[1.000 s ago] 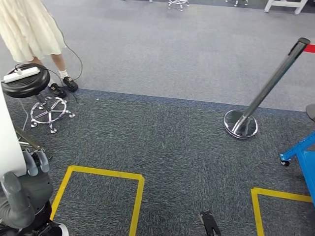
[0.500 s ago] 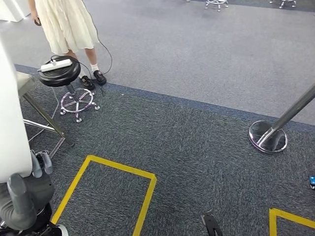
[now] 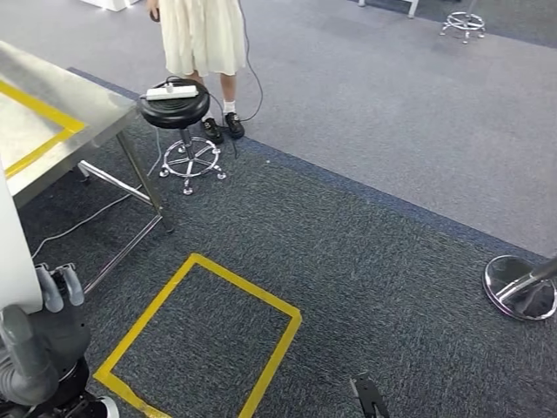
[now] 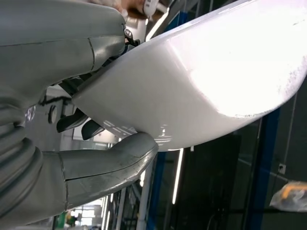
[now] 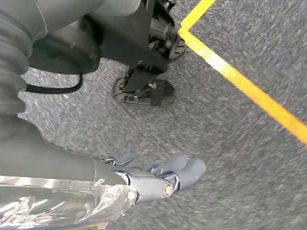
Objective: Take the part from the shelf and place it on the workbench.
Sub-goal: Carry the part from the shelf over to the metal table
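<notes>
A large white curved part (image 3: 13, 252) stands at the left edge of the head view, and my left hand (image 3: 46, 335) grips it from below. The left wrist view shows its glossy white shell (image 4: 203, 81) clamped between the grey thumb (image 4: 108, 163) and the darker fingers. The steel workbench (image 3: 59, 122), marked with yellow tape, stands ahead to my left. My right hand (image 5: 163, 175) hangs low over the carpet, its fingers stretched out with nothing in them.
A black stool (image 3: 174, 100) carrying a white power strip stands by the workbench corner, with a person in a cream skirt (image 3: 200, 35) behind it. A yellow taped square (image 3: 197, 340) marks the carpet in front of me. A chrome stanchion base (image 3: 522, 287) is at the right.
The camera has turned left: the stool, person and stanchion slid to the right in the picture and the workbench came into view. My left hand still holds the white part.
</notes>
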`<state>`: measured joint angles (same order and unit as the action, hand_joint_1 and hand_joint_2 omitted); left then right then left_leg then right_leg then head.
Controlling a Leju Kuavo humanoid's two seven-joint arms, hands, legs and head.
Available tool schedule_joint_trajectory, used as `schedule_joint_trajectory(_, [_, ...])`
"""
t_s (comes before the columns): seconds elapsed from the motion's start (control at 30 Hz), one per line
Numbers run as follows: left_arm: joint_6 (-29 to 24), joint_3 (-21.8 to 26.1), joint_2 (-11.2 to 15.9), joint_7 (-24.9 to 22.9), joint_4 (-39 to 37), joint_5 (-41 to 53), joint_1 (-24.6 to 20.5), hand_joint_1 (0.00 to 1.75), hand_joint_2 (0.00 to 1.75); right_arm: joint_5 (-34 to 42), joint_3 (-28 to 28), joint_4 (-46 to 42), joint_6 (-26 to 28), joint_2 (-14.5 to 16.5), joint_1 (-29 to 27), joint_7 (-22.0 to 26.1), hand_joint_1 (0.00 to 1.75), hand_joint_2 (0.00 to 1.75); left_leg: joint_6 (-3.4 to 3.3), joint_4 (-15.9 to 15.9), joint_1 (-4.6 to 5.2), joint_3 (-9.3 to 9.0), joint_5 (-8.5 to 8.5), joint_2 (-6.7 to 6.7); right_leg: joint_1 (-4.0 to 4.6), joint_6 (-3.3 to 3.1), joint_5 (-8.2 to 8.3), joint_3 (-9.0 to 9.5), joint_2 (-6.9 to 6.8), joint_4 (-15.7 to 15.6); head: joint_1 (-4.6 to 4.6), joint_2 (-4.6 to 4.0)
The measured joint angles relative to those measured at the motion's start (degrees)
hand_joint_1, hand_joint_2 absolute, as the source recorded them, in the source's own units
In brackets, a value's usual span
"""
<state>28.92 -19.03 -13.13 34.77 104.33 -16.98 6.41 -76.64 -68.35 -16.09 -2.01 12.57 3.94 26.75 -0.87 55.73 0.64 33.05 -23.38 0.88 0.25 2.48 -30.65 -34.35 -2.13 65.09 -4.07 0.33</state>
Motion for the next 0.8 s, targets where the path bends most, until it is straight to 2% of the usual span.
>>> schedule_joint_trajectory(0.03, [0.03, -0.01, -0.01, -0.08, -0.01, 0.00, -0.02, 1.75, 1.75, 0.01, 0.01, 0.00, 0.01, -0.01, -0.09, 0.03, 0.00, 1.75, -0.10, 0.00, -0.13, 0.05, 0.06, -0.73, -0.10, 0.20, -1.91, -1.90, 1.31, 4.11, -0.08, 0.00])
schedule_joint_trajectory(0.07, [0.05, -0.01, 0.00, -0.16, -0.02, -0.01, -0.01, 1.75, 1.75, 0.01, 0.00, 0.00, 0.02, -0.01, -0.21, 0.03, 0.00, 1.75, -0.10, 0.01, -0.21, 0.08, 0.10, -1.52, -0.18, 0.36, -3.27, -3.70, 1.81, 7.81, -0.14, 0.00])
schedule_joint_trajectory(0.1, [0.06, 0.00, 0.01, -0.23, -0.03, -0.01, -0.01, 1.75, 1.75, 0.01, -0.01, 0.00, 0.05, -0.02, -0.30, 0.03, 0.00, 1.75, -0.07, 0.03, -0.29, 0.08, 0.13, -2.33, -0.28, 0.51, -3.66, -4.87, 1.96, 9.98, -0.15, 0.00])
schedule_joint_trajectory(0.13, [0.07, 0.01, 0.01, -0.30, -0.04, -0.02, -0.01, 1.75, 1.75, 0.01, -0.02, -0.01, 0.09, -0.03, -0.35, 0.03, 0.00, 1.75, 0.03, 0.08, -0.41, 0.06, 0.17, -3.18, -0.39, 0.65, -2.86, -5.05, 2.03, 9.96, -0.13, 0.00])
schedule_joint_trajectory(0.17, [0.08, 0.02, 0.01, -0.34, -0.05, -0.09, -0.01, 1.75, 1.75, 0.01, -0.03, -0.01, 0.17, -0.03, -0.35, 0.02, 0.00, 1.75, 0.21, 0.17, -0.59, 0.04, 0.17, -4.03, -0.58, 0.81, -0.99, -4.09, 2.27, 7.54, -0.13, 0.00])
schedule_joint_trajectory(0.2, [0.10, 0.02, 0.01, -0.36, -0.05, -0.18, -0.01, 1.75, 1.75, -0.01, -0.03, -0.02, 0.26, -0.04, -0.33, 0.02, 0.00, 1.75, 0.50, 0.36, -0.80, 0.06, 0.12, -4.87, -0.91, 1.11, 1.35, -2.32, 3.02, 3.51, -0.14, 0.00])
schedule_joint_trajectory(0.23, [0.13, 0.03, 0.00, -0.34, -0.05, -0.29, -0.01, 1.75, 1.75, -0.05, -0.03, -0.01, 0.35, -0.02, -0.32, 0.00, 0.00, 1.75, 0.90, 0.68, -0.90, 0.20, 0.03, -5.66, -1.34, 1.50, 3.00, -0.46, 4.69, -0.58, -0.19, 0.00])
schedule_joint_trajectory(0.27, [0.14, 0.04, 0.00, -0.27, -0.04, -0.41, -0.01, 1.75, 1.75, -0.10, -0.02, 0.01, 0.44, 0.01, -0.29, -0.02, 0.00, 1.75, 1.28, 1.07, -0.98, 0.50, -0.02, -6.37, -1.71, 1.61, 3.98, 1.00, 6.23, -3.68, -0.23, 0.01])
schedule_joint_trajectory(0.3, [0.15, 0.07, 0.01, -0.14, -0.04, -0.48, -0.01, 1.75, 1.75, -0.15, -0.01, 0.02, 0.50, 0.04, -0.25, -0.05, 0.00, 1.75, 1.68, 1.35, -1.04, 0.88, 0.03, -7.04, -1.93, 1.56, 4.21, 1.77, 7.40, -5.35, -0.21, 0.01])
schedule_joint_trajectory(0.33, [0.16, 0.12, 0.02, -0.01, -0.03, -0.52, 0.01, 1.75, 1.75, -0.20, -0.01, 0.03, 0.54, 0.08, -0.23, -0.09, 0.00, 1.75, 2.07, 1.47, -1.09, 1.27, 0.19, -7.68, -1.93, 1.26, 3.93, 1.91, 7.94, -5.68, -0.20, 0.01])
schedule_joint_trajectory(0.4, [0.20, 0.26, 0.04, 0.17, -0.03, -0.58, 0.04, 1.75, 1.75, -0.23, -0.05, 0.02, 0.58, 0.09, -0.12, -0.09, 0.00, 1.75, 2.71, 1.36, -1.35, 1.83, 0.53, -8.65, -1.79, 0.24, 4.10, 1.79, 6.51, -5.64, -0.07, 0.00])
schedule_joint_trajectory(0.43, [0.23, 0.32, 0.04, 0.18, -0.03, -0.60, 0.05, 1.75, 1.75, -0.22, -0.08, 0.01, 0.60, 0.08, -0.06, -0.03, 0.00, 1.75, 2.96, 1.78, -1.30, 2.18, 0.19, -7.98, -1.79, -0.18, 4.25, 1.77, 5.77, -5.73, 0.08, 0.00])
schedule_joint_trajectory(0.47, [0.28, 0.37, 0.04, 0.18, -0.03, -0.62, 0.05, 1.75, 1.75, -0.21, -0.09, -0.01, 0.60, 0.08, 0.01, 0.04, 0.00, 1.75, 3.14, 3.14, -1.20, 2.90, -0.78, -6.70, -1.82, -0.57, 4.39, 1.76, 4.95, -5.86, 0.32, 0.00])
schedule_joint_trajectory(0.53, [0.38, 0.41, 0.04, 0.18, -0.03, -0.62, 0.03, 1.75, 1.75, -0.17, -0.10, -0.02, 0.61, 0.05, 0.02, 0.17, 0.00, 1.75, 3.39, 9.18, -0.98, 5.76, -4.28, -3.31, -1.66, -1.03, 4.50, 1.66, 3.36, -5.99, 0.77, 0.00])
schedule_joint_trajectory(0.57, [0.40, 0.42, 0.04, 0.17, -0.04, -0.62, 0.04, 1.75, 1.75, -0.16, -0.11, -0.02, 0.61, 0.04, -0.07, 0.20, 0.00, 1.75, 3.45, 12.98, -0.99, 7.52, -5.98, -2.39, -1.53, -1.16, 4.49, 1.59, 2.43, -5.99, 0.84, 0.00])
schedule_joint_trajectory(0.6, [0.41, 0.44, 0.04, 0.16, -0.04, -0.62, 0.04, 1.75, 1.75, -0.15, -0.11, -0.02, 0.61, 0.03, -0.15, 0.20, 0.00, 1.75, 3.43, 15.80, -0.99, 8.78, -6.88, -1.91, -1.38, -1.23, 4.46, 1.55, 1.48, -5.98, 0.84, 0.00])
schedule_joint_trajectory(0.63, [0.41, 0.46, 0.04, 0.15, -0.05, -0.63, 0.05, 1.75, 1.75, -0.14, -0.13, -0.02, 0.60, 0.02, -0.18, 0.21, 0.00, 1.75, 3.32, 16.86, -0.98, 9.15, -6.75, -1.65, -1.26, -1.27, 4.42, 1.55, 0.56, -5.98, 0.85, 0.00])
schedule_joint_trajectory(0.67, [0.40, 0.50, 0.04, 0.14, -0.04, -0.62, 0.06, 1.75, 1.75, -0.10, -0.14, -0.02, 0.59, 0.02, -0.14, 0.23, 0.00, 1.75, 3.10, 15.70, -0.93, 8.37, -5.59, -1.42, -1.13, -1.31, 4.39, 1.61, -0.27, -5.99, 0.84, 0.00])
schedule_joint_trajectory(0.7, [0.39, 0.51, 0.03, 0.14, -0.04, -0.62, 0.06, 1.75, 1.75, -0.03, -0.14, -0.02, 0.57, 0.03, -0.06, 0.27, 0.00, 1.75, 2.74, 12.59, -0.78, 6.55, -3.78, -0.84, -1.01, -1.31, 4.35, 1.72, -0.99, -5.99, 0.85, 0.00])
schedule_joint_trajectory(0.73, [0.38, 0.52, 0.03, 0.14, -0.03, -0.62, 0.05, 1.75, 1.75, 0.08, -0.15, -0.02, 0.55, 0.03, 0.02, 0.32, 0.00, 1.75, 2.29, 8.76, -0.47, 4.34, -2.21, 0.47, -0.90, -1.25, 4.29, 1.86, -1.62, -6.00, 0.85, 0.00])
schedule_joint_trajectory(0.8, [0.34, 0.50, 0.02, 0.11, -0.03, -0.60, 0.01, 1.75, 1.75, 0.35, -0.15, -0.02, 0.51, 0.04, 0.07, 0.38, 0.00, 1.75, 1.52, 2.85, 0.23, 1.24, -0.78, 2.74, -0.56, -0.88, 4.06, 1.98, -2.80, -5.95, 0.84, -0.01])
